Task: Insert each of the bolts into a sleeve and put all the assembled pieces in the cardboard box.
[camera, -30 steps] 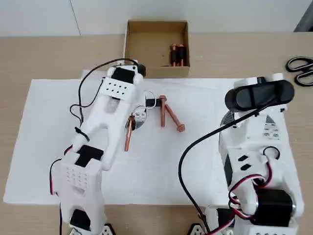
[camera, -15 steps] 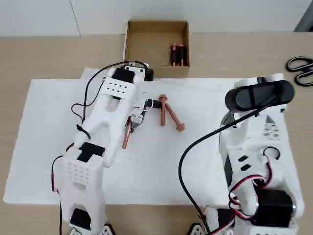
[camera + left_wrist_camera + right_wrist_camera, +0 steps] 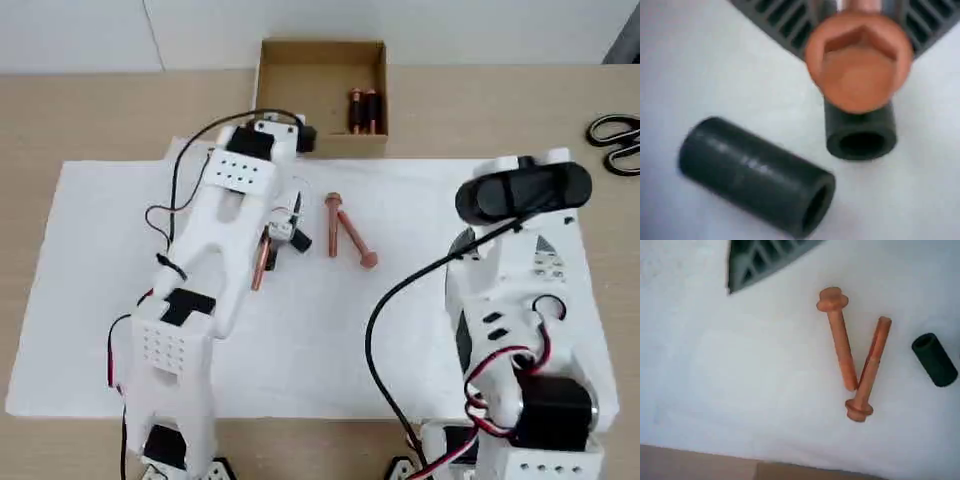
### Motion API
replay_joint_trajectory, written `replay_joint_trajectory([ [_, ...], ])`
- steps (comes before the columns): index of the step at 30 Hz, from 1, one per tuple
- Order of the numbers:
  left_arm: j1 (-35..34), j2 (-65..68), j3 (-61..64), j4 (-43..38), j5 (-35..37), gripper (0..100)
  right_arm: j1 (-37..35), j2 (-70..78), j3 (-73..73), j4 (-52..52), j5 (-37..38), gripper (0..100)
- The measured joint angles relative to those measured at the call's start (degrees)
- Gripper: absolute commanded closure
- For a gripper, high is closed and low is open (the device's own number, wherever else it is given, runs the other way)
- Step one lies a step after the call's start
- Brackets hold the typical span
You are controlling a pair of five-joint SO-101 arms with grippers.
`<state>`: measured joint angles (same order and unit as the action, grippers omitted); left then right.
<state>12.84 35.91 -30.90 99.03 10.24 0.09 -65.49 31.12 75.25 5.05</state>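
Stage of assembly. Two assembled pieces (image 3: 362,110) are shown lying in the cardboard box (image 3: 275,95). A further bolt (image 3: 261,268) is clamped in the left hand (image 3: 275,240), close to two sleeves (image 3: 757,175) on the white sheet (image 3: 100,250). Two loose bolts (image 3: 333,225) are left unsleeved nearby. The state of the right hand (image 3: 762,260) cannot be told.

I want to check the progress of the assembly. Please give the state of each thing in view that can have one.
cardboard box: open, two assembled pieces lying inside.
held bolt: clamped in the left gripper, no sleeve on it.
left gripper: shut on the held bolt.
loose bolts: two, lying on the white sheet, touching, without sleeves.
sleeves: two, on the sheet, both empty.
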Motion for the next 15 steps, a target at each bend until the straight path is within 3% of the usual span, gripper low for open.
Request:
replay_joint_trajectory([
  [9,0.0,-0.4,-0.5,0.3,0.0,99,0.0,-0.1,0.3,-0.2,0.0,79.0],
  [15,-0.1,-9.1,-0.5,0.3,-1.8,99,-0.7,-2.1,1.0,-3.2,-0.8,79.0],
])
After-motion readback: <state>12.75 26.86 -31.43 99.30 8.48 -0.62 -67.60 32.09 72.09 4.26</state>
